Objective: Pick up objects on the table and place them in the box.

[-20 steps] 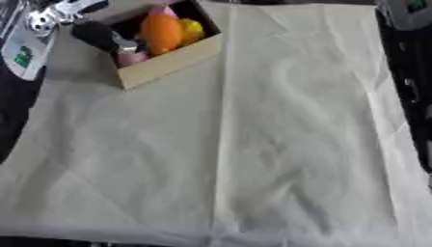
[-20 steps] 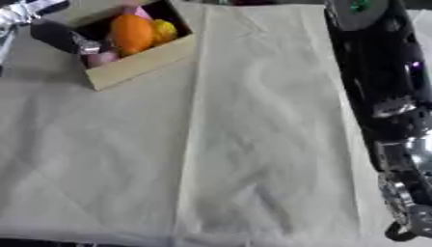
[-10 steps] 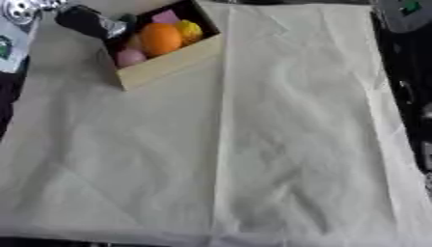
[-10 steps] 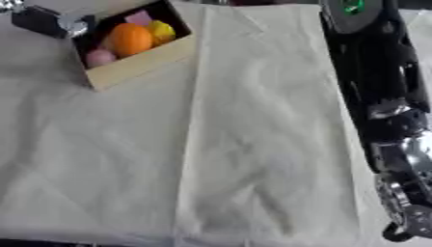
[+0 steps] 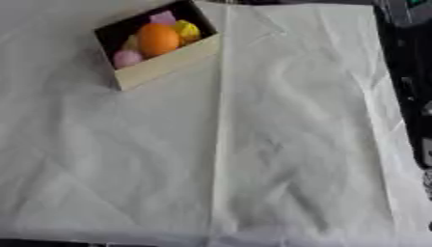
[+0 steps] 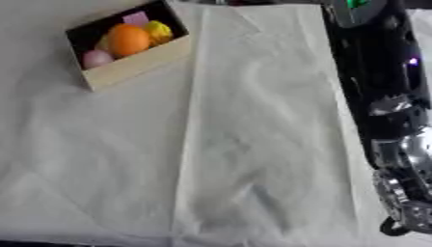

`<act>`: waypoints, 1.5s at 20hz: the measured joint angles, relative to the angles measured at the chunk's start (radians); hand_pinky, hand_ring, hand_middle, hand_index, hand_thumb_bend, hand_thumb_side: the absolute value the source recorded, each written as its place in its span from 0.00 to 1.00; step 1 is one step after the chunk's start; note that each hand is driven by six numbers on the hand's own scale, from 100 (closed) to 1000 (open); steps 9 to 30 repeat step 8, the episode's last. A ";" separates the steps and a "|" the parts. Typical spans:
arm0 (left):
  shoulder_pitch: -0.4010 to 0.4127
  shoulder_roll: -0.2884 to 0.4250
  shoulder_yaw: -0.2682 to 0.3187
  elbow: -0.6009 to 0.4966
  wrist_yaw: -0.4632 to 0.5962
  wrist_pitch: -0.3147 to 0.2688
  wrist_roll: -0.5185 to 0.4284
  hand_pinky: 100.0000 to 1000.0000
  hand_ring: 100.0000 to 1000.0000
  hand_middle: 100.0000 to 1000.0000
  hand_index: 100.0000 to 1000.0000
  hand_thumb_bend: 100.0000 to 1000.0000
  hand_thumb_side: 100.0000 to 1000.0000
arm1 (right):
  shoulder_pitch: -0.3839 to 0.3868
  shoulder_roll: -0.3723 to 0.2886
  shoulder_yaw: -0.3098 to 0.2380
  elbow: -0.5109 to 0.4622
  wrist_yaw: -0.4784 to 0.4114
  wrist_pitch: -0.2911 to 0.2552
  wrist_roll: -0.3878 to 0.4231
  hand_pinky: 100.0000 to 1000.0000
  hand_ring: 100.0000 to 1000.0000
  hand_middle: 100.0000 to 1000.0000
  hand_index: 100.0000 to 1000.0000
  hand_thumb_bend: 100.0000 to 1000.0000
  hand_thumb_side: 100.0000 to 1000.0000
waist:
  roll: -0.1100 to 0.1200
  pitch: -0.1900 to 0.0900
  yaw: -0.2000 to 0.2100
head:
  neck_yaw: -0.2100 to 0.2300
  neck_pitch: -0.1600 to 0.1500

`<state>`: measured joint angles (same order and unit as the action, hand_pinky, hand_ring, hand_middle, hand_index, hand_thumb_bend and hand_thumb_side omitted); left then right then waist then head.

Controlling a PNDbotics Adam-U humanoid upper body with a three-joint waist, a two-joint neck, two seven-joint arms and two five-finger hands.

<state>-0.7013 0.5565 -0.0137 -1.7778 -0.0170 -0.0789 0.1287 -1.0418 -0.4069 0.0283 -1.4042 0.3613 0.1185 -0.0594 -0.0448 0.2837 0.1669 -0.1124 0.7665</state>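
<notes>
1. The left hand, which hung over the box's far left corner a second ago and was still there half a second ago, is now gone from both views; nothing can be said of its fingers.
2. The wooden box (image 5: 160,60) sits at the far left of the cloth (image 5: 278,144), its rim unobstructed. Inside lie an orange round fruit (image 5: 157,39), a yellow piece (image 5: 187,32) just beside it on the right, a pink ball (image 5: 128,58) at the near left corner, a pale piece just left of the orange fruit and a pale pink piece (image 5: 163,18) at the far side.
3. The right arm (image 6: 380,72) runs down the right edge of the right eye view, with the right hand (image 6: 409,202) hanging by the lower right corner, off the cloth. Whether its fingers are spread or curled cannot be told.
4. The box appears in about the same place as in the earlier pictures; neither the box nor the view has noticeably shifted.
5. No loose object shows anywhere on the cloth. With the left hand withdrawn and five items in the box, the task looks finished, or nearly so.
</notes>
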 measured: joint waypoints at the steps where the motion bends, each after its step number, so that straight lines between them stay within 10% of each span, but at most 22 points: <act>1: 0.039 0.002 0.014 -0.037 0.045 0.006 0.039 0.81 0.78 0.74 0.83 0.00 0.55 | 0.004 -0.004 -0.002 -0.008 -0.003 -0.002 -0.002 0.81 0.83 0.64 0.87 0.00 0.44 | 0.000 0.000 0.000 | -0.001 0.000; 8: 0.245 -0.009 0.086 -0.190 0.209 -0.012 0.187 0.81 0.77 0.73 0.82 0.00 0.59 | 0.019 -0.014 -0.004 -0.050 -0.026 -0.004 -0.008 0.81 0.83 0.64 0.88 0.00 0.44 | 0.000 0.000 0.000 | -0.001 0.000; 30: 0.245 -0.009 0.086 -0.190 0.209 -0.012 0.187 0.81 0.77 0.73 0.82 0.00 0.59 | 0.019 -0.014 -0.004 -0.050 -0.026 -0.004 -0.008 0.81 0.83 0.64 0.88 0.00 0.44 | 0.000 0.000 0.000 | -0.001 0.000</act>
